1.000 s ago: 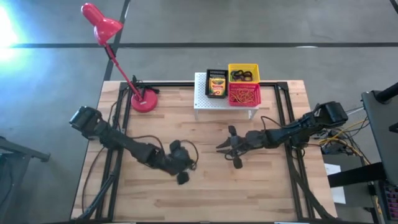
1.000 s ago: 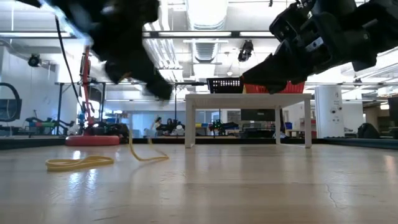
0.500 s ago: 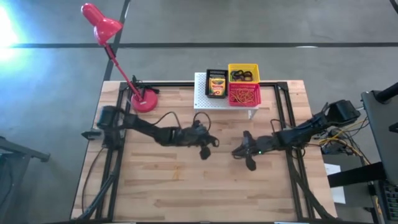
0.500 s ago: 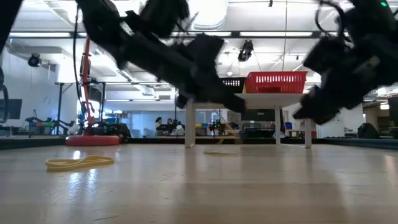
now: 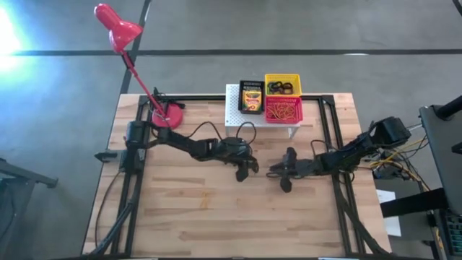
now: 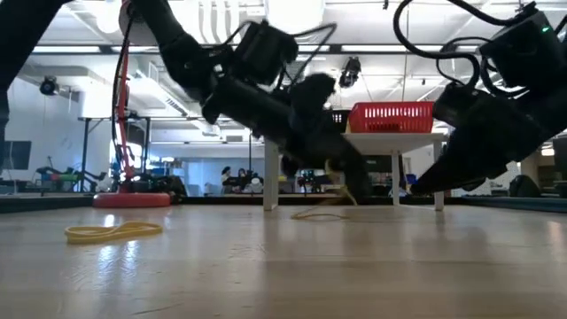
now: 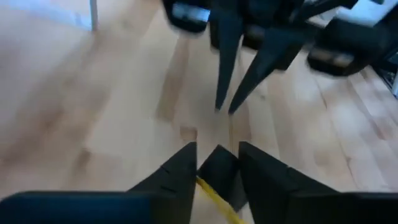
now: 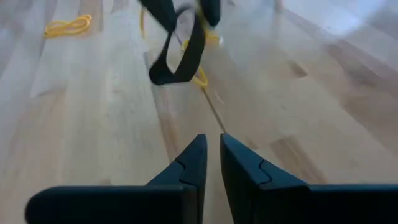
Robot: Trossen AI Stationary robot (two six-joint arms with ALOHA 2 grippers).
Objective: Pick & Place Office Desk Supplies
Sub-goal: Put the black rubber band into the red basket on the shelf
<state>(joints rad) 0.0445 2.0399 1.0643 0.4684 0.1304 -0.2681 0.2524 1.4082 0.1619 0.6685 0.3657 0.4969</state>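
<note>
- Red desk lamp (image 5: 119, 29): its round base (image 5: 167, 115) stands on the counter (image 5: 180, 224) at the far left, the head leaning out past the counter's edge.
- Loose yellow rubber band (image 6: 113, 232): lies flat on the counter toward the left side in the low view, well apart from both arms; it also shows in the right wrist view (image 8: 67, 26).
- Left gripper (image 5: 247, 167): reaches low over the middle of the counter, in front of the white perforated stand (image 5: 238, 115). The left wrist view shows its fingers (image 7: 177, 174) standing apart with a gap between them, and a yellow rubber band (image 7: 214, 196) running between them; whether the band is still gripped cannot be told. In the low view a yellow band (image 6: 341, 180) hangs at this gripper and more yellow band (image 6: 314, 213) lies on the counter just beneath.
- Stand contents: a black basket with a crayon box (image 5: 251, 97), a yellow basket (image 5: 283, 84) holding dark rings, and a red basket (image 5: 283, 109) holding a yellowish band tangle.
- Right gripper (image 5: 283, 173): lies low over the counter, just beside the left gripper and pointing toward it. Its fingers (image 8: 193, 162) are nearly together, with only a narrow slit between, and nothing is held.
</note>
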